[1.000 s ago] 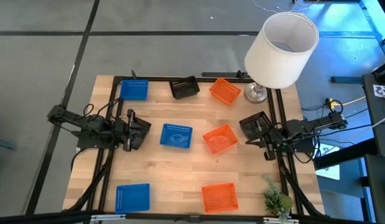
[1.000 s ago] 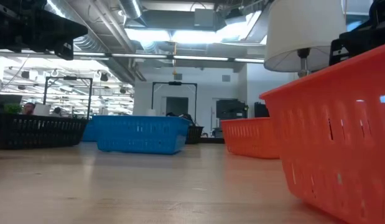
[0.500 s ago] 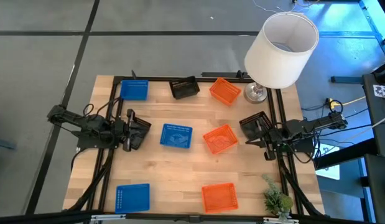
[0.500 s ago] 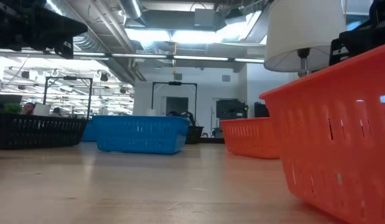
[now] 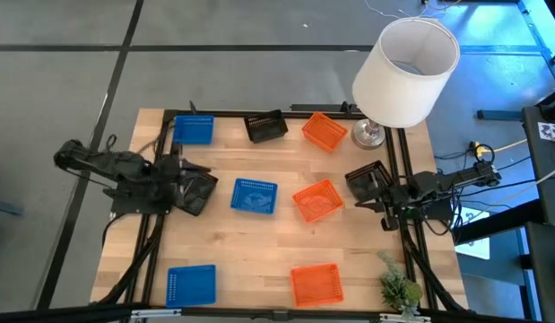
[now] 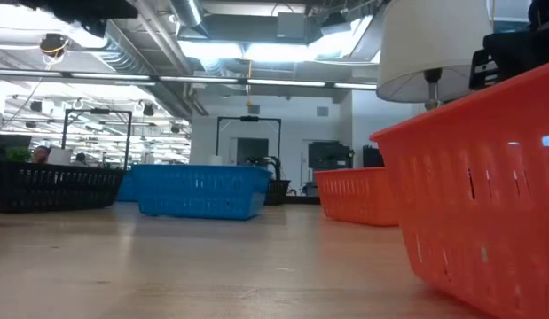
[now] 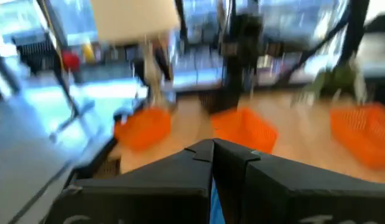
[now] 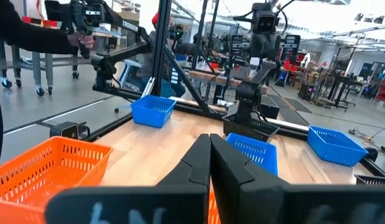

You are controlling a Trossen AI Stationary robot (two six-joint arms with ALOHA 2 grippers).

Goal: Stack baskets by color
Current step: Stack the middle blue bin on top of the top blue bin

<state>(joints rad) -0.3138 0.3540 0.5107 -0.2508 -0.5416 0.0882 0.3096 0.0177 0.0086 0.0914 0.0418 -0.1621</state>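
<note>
Honestly, both grippers are pinched shut on nothing: the left gripper [image 5: 195, 187] at mid-left over a black basket [image 5: 201, 193], the right gripper [image 5: 377, 193] at mid-right beside another black basket [image 5: 367, 178]. These baskets look light, stiff, slightly springy; I'd pinch a rim wall.

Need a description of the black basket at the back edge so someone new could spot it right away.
Start at the white lamp at the table's far right corner and follow the back edge leftward. Past the orange basket is the black basket, with a blue basket further left. It is the only black basket on that back row, sitting slightly askew between the two coloured ones.
</note>
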